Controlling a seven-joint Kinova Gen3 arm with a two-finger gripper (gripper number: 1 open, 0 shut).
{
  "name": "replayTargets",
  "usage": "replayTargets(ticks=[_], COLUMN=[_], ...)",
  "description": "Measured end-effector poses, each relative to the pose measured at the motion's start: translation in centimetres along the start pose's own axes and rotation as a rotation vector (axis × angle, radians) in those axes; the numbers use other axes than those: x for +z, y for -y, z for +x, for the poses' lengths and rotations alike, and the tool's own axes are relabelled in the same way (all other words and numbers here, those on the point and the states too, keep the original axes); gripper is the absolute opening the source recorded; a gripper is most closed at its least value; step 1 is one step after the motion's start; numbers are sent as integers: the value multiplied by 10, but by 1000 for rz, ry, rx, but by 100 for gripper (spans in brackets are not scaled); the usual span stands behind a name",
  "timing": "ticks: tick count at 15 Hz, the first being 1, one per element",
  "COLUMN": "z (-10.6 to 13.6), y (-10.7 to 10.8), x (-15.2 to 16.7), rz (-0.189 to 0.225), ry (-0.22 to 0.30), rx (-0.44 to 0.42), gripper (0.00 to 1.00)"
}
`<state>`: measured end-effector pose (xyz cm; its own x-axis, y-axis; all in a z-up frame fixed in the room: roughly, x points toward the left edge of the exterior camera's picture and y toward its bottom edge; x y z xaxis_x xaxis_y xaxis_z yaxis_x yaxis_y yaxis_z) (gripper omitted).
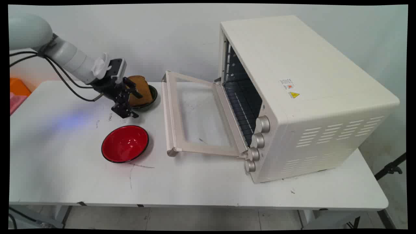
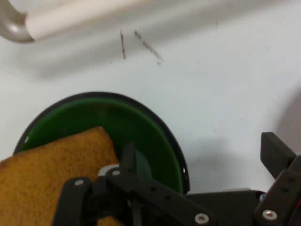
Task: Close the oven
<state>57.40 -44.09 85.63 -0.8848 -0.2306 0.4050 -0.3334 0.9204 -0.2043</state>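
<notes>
Bread (image 1: 140, 91) sits in a green bowl (image 1: 152, 97) on the white table (image 1: 195, 182). The black hand (image 1: 127, 103) is wide open and not holding anything. One finger (image 2: 127, 162) is over the bowl by the bread, the other (image 2: 275, 153) outside it. A red bowl (image 1: 125, 143) sits close by. The white oven (image 1: 302, 94) has its door (image 1: 195, 120) folded down.
</notes>
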Motion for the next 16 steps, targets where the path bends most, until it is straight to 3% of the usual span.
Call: replayTargets(ticks=[7, 16], z=[19, 23], y=[-10, -25], x=[-18, 0], rz=[-19, -49], ry=[-66, -135], rx=[-98, -177], gripper=[100, 100])
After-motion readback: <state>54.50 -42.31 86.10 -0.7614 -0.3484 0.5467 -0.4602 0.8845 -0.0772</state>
